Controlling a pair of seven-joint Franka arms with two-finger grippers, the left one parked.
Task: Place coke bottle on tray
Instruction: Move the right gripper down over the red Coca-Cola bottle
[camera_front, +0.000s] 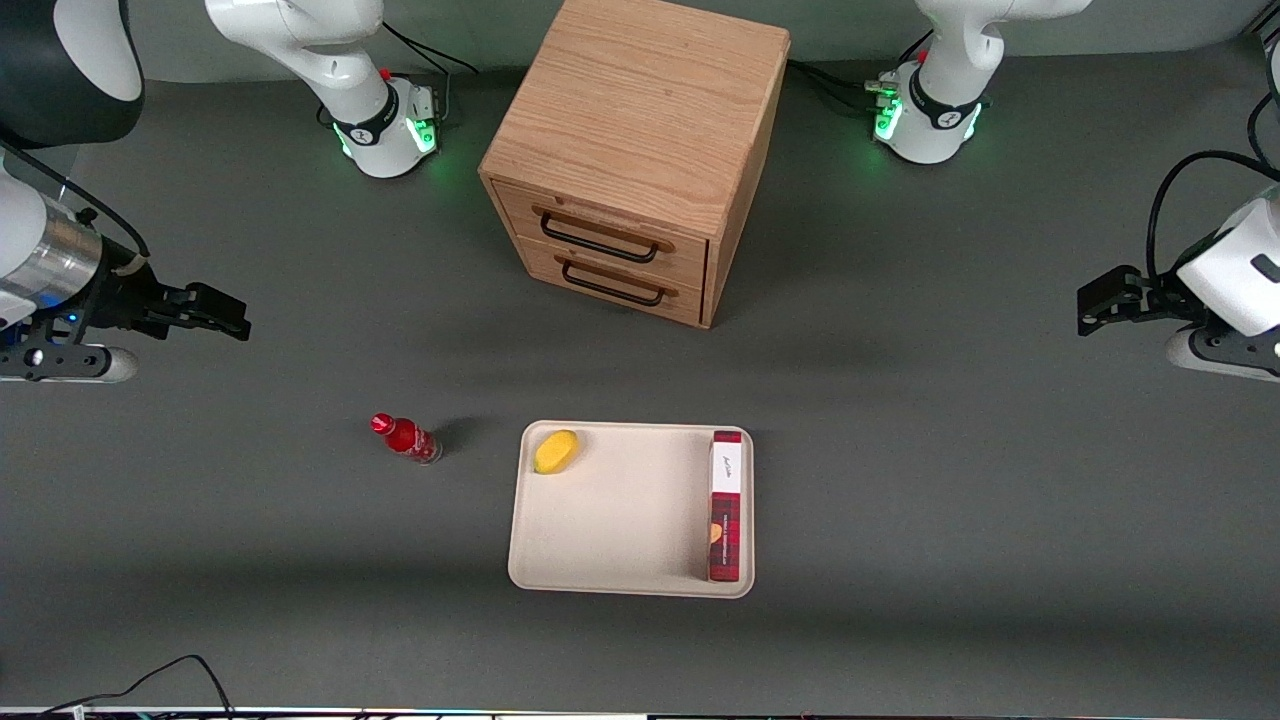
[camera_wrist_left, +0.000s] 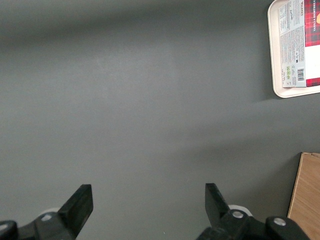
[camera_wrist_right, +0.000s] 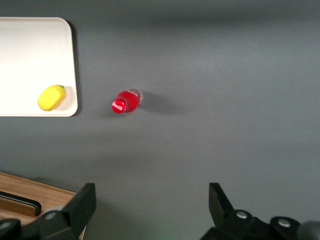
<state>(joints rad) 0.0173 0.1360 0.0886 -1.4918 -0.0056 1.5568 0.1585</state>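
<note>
I see the coke bottle (camera_front: 405, 437) lying on the table just beside the tray (camera_front: 620, 520), toward the working arm's end. My gripper (camera_wrist_right: 150, 210) hangs with fingers apart, well away from it. Only the front view shows the cabinet (camera_front: 640, 150) whole.

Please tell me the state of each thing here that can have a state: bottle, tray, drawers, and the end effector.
coke bottle: on its side on the table, capped, beside the tray.
tray: holds a lemon and a plaid box.
cabinet: both drawers shut.
end effector: open, empty, above the table.
</note>
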